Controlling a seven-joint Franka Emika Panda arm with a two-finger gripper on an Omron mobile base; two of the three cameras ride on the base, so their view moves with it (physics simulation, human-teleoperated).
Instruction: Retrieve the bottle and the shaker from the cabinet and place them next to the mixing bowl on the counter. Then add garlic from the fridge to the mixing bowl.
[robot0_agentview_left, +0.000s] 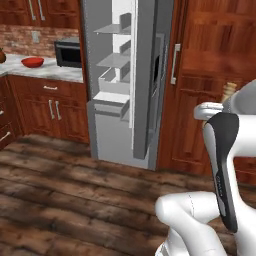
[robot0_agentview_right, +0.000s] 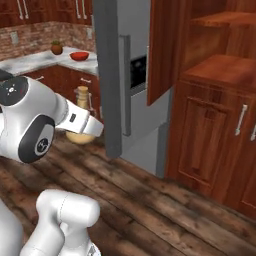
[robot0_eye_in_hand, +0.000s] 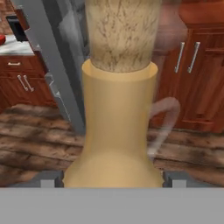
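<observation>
A tan bottle (robot0_eye_in_hand: 117, 131) with a cork stopper stands upright between my gripper (robot0_eye_in_hand: 111, 177) fingertips (robot0_eye_in_hand: 48, 178), which are shut on its bulbous base. From the right base view the bottle (robot0_agentview_right: 82, 97) hangs over the wooden floor in front of the fridge (robot0_agentview_right: 111, 75). Its cork (robot0_agentview_left: 229, 90) peeks above my arm in the left base view. The red mixing bowl (robot0_agentview_left: 32, 62) (robot0_agentview_right: 79, 56) rests on the white counter (robot0_agentview_left: 55, 71) far off to the left. The cabinet (robot0_agentview_right: 215, 70) with open shelves rises at the right. The shaker and the garlic are out of view.
The fridge (robot0_agentview_left: 120, 75) door stands open, showing white shelves and a drawer. A microwave (robot0_agentview_left: 67, 52) sits on the counter beside it. A brown pot with a plant (robot0_agentview_right: 56, 47) stands to the left of the bowl. Wooden floor stretches between me and the counter.
</observation>
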